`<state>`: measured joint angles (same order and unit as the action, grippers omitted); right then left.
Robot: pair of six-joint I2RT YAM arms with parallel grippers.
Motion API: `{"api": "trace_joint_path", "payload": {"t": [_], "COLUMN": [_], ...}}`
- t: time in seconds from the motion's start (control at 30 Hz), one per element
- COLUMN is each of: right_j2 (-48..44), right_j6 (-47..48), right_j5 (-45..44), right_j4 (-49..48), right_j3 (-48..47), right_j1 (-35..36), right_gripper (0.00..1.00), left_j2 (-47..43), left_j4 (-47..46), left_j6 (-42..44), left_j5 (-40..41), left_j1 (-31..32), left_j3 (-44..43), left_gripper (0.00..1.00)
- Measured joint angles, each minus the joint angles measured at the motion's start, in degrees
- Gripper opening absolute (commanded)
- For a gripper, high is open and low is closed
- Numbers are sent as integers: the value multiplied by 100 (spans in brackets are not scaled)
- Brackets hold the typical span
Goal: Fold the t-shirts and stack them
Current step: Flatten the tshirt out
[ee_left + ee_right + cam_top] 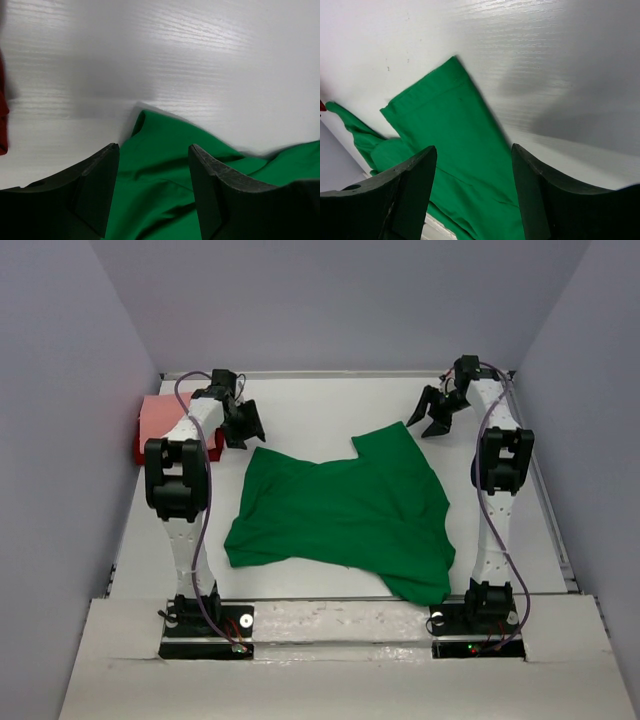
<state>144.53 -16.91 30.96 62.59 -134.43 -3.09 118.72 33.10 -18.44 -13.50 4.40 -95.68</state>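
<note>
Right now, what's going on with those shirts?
Both pincers are open and hold nothing. The left pincer hangs above the green shirt at its far left corner, and the right pincer above its far right corner. The green shirt lies spread but rumpled on the table, not yet folded. A pink shirt sits at the far left edge.

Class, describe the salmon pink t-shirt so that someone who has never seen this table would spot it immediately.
Find the white table, then its far left corner, beside the left gripper. The salmon pink t-shirt lies there folded, a dark red t-shirt showing beneath its near edge. Unlike the green t-shirt sprawled mid-table, it is a compact pale block.
</note>
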Motion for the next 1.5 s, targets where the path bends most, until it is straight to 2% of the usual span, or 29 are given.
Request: {"api": "trace_joint_path", "payload": {"t": [0.27,0.43,0.6,0.73,0.8,1.17,1.3,1.4,1.43,1.5], "right_j2": [262,409,789,990,1025,1054,758,505,400,258], "right_j6": [22,-98,-205,-280,-295,-348,-302,-267,-278,-273], "right_j5": [76,511,879,1176,1276,1808,1808,1707,1650,1554], "right_j4": [-9,-57,-59,-129,-181,-520,-640,-796,-876,-949], "right_j3": [-87,-122,-702,-940,-944,-466,120,592,800,1062], "right_j1": [0,-2,0,0,0,46,136,210,214,243], "right_gripper": [65,63,61,54,50,47,41,23,14,9], "left_j2": [223,223,190,11,-111,-199,-199,-199,-199,-197], "left_j4": [68,70,74,52,31,125,175,262,289,308], "left_j6": [-4,-9,-9,-9,-17,-37,-31,-4,2,11], "left_j5": [31,118,131,179,212,822,1045,1272,1351,1432], "left_j1": [-37,-63,-76,-76,-76,-101,-118,-140,-155,-166], "left_j3": [-111,-111,-107,20,142,286,286,286,286,286], "left_gripper": [67,67,67,63,61,61,58,52,51,47]}}
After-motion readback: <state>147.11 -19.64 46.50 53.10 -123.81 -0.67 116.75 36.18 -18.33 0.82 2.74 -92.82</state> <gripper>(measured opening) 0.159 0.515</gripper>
